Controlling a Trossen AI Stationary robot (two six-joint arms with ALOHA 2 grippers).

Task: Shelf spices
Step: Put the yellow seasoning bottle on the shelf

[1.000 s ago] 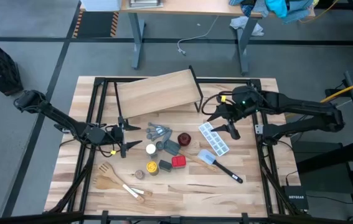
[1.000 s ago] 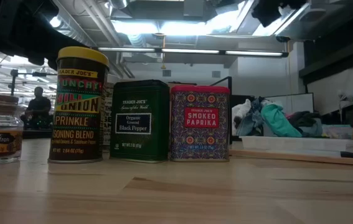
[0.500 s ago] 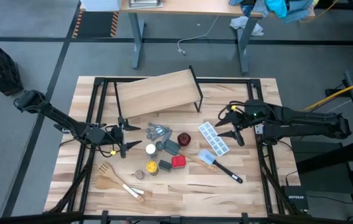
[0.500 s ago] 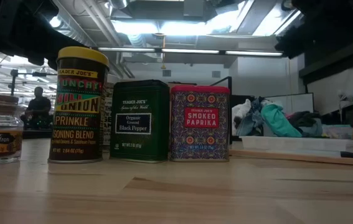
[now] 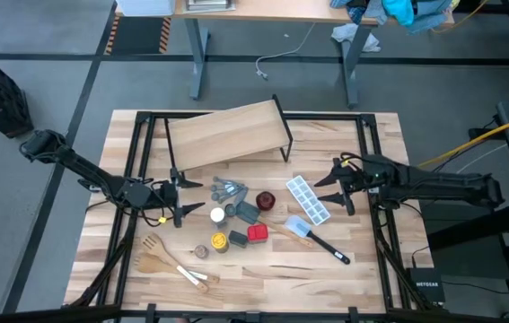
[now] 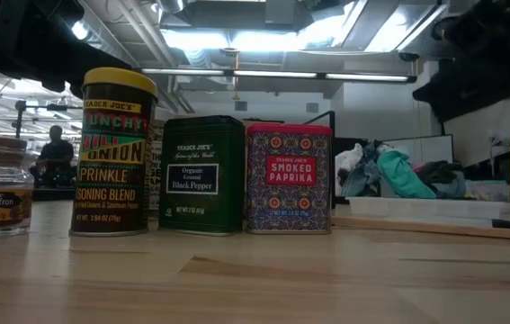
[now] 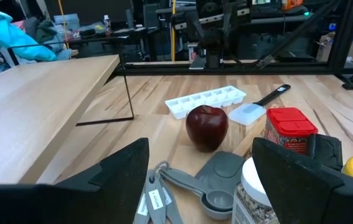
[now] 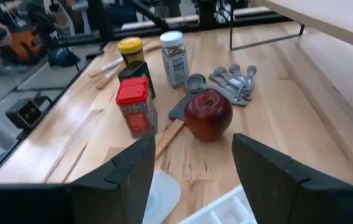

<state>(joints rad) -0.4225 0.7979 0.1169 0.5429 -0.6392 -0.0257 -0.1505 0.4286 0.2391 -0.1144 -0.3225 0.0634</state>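
A: Spices, clustered at the worktop's centre: white-capped jar (image 5: 217, 213), yellow-capped jar (image 5: 220, 241), red square tin (image 5: 257, 233), dark grey square tin (image 5: 238, 238) and a tiny grey-brown jar (image 5: 201, 252). None stands on the shelf (image 5: 227, 133), which sits at the far side, tilted askew.

B: And the arms?

A: Left gripper (image 5: 180, 197), just left of the white-capped jar, fingers spread and empty. Right gripper (image 5: 337, 186), right of the ice tray (image 5: 309, 198), likewise released, holding nothing.

B: How would the containers handle?

A: Judged light and rigid. The jars are round and probably smooth-walled, so liable to slip; best taken across the body below the cap. The tins have flat faces, which suit a grip on two opposite sides.

B: Any hazards?

A: The containers stand close together, the two tins nearly touching, and the measuring spoons (image 5: 228, 189) and apple (image 5: 266, 199) lie just beside them. A wide approach could knock a neighbour over. The white-capped jar, nearest the left gripper, looks the easiest first pick.
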